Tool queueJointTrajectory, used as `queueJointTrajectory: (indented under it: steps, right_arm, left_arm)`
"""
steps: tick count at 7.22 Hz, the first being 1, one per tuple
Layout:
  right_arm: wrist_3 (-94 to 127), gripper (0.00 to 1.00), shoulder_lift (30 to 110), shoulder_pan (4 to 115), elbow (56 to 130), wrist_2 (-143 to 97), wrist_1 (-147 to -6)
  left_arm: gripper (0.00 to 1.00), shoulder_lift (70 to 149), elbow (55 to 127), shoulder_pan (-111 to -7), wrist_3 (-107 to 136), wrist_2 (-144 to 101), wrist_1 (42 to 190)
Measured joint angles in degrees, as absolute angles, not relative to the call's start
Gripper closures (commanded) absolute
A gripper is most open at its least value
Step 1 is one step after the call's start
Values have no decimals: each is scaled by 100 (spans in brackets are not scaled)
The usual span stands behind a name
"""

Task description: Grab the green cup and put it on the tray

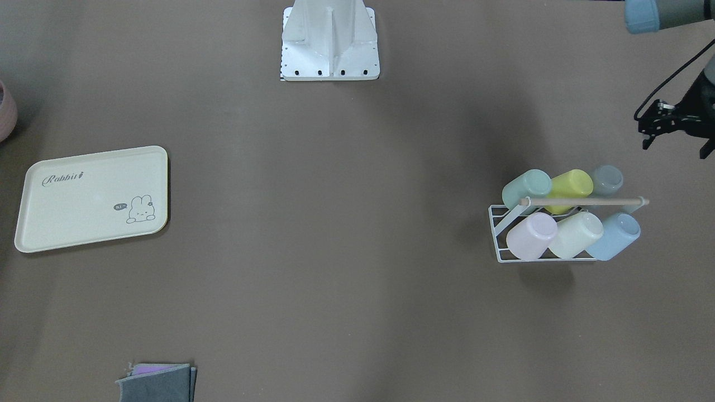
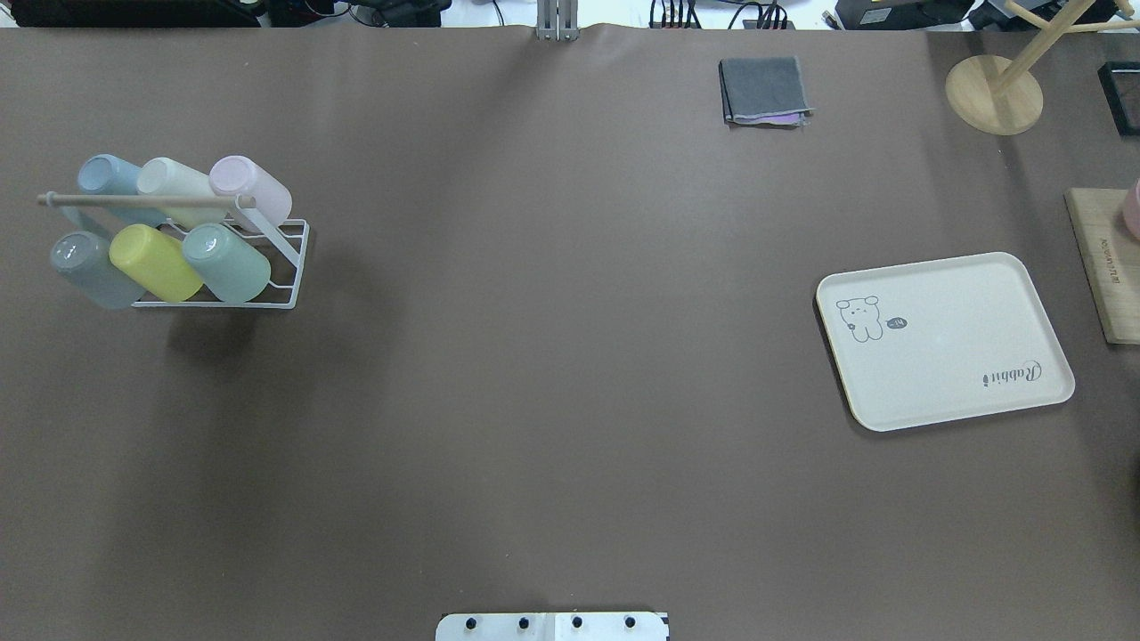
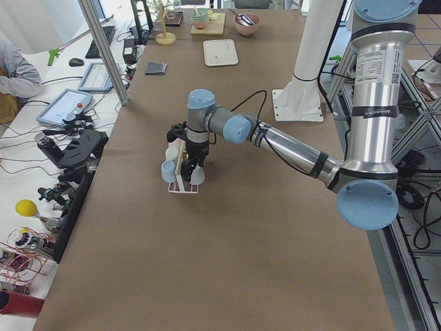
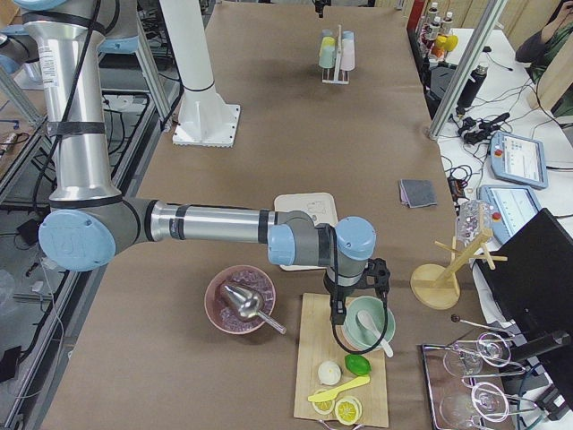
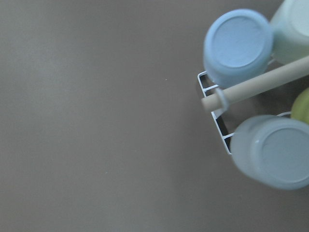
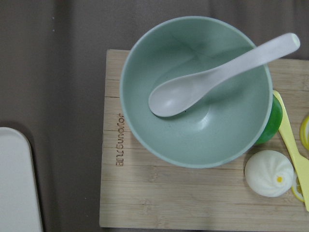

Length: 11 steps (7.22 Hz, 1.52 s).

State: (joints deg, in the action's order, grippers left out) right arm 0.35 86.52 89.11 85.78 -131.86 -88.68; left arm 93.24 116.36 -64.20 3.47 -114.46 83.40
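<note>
The green cup (image 2: 227,263) (image 1: 526,187) lies mouth-down on the near right end of a white wire rack (image 2: 289,267) at the table's left, beside a yellow-green cup (image 2: 156,263). The tray (image 2: 944,338) (image 1: 92,198) lies flat and bare at the table's right. In the exterior left view my left gripper (image 3: 195,169) hangs over the rack's outer end. It is open. Its wrist view shows the blue cup (image 5: 239,46) and the grey-blue cup (image 5: 273,152). My right gripper (image 4: 345,309) hovers over a green bowl (image 6: 195,92), its jaws open.
The rack holds several pastel cups under a wooden rod (image 2: 142,201). A folded grey cloth (image 2: 764,91) and a wooden stand (image 2: 993,93) sit at the far side. A cutting board (image 2: 1104,263) with bowl, spoon and food lies right of the tray, beside a pink bowl (image 4: 240,300).
</note>
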Motion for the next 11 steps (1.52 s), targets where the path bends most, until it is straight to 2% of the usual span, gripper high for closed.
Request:
queueJointTrajectory:
  steps: [3,6,9,11]
  right_arm:
    - [35,0,8632,8904,8558,-13223,-8874]
    - [402,0,8639,8698,8664,-13142,-8599]
    - [1793,0,8754,8237,8973,-13505,-7441]
    - [2652,0,8777,7586,9490,-13657,-7290]
  left_arm:
    - [1,10570,12013,-5157,-1217,-9922,6563]
    - [1,11249,12217,-4245,-1537,-8648,4943]
    - [1,11755,12069,-2879,-1553,-7020,3512]
    - [2,12115,11682,-2520,-1560,-5925,2972]
